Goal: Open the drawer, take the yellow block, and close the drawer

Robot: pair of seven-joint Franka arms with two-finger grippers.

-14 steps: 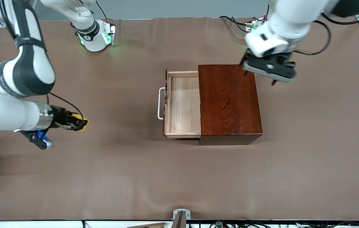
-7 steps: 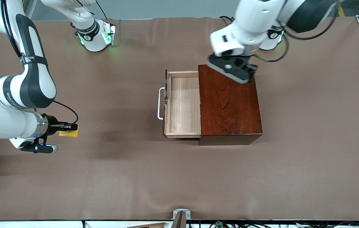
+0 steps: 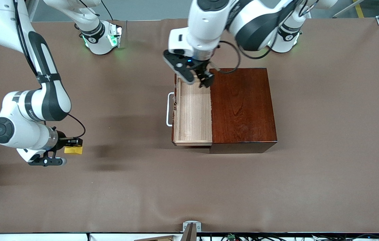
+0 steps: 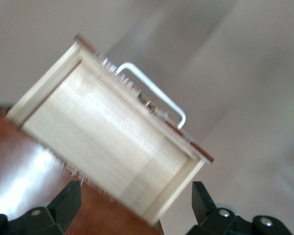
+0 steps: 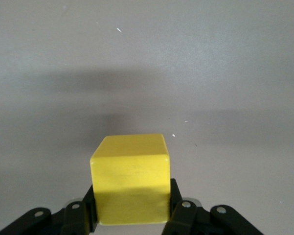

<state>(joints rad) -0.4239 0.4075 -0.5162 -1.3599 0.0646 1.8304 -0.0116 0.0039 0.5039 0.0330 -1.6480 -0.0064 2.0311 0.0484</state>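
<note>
Your right pincer [image 5: 132, 215] pinches the yellow block [image 5: 131, 185] low over the tabletop [image 3: 135, 187]. Your left pincer [image 4: 134, 208] (fingers spread) hangs over the pulled-out drawer [image 3: 193, 113].

The table [image 3: 276, 187] is covered by a brown cloth. A wooden box [image 3: 243, 107] is set mid-table, its drawer [image 3: 194, 110] pulled open toward the right arm's end.

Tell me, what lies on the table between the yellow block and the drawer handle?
Nothing: in the front view the stretch from the yellow block to the drawer handle is bare brown table.
</note>
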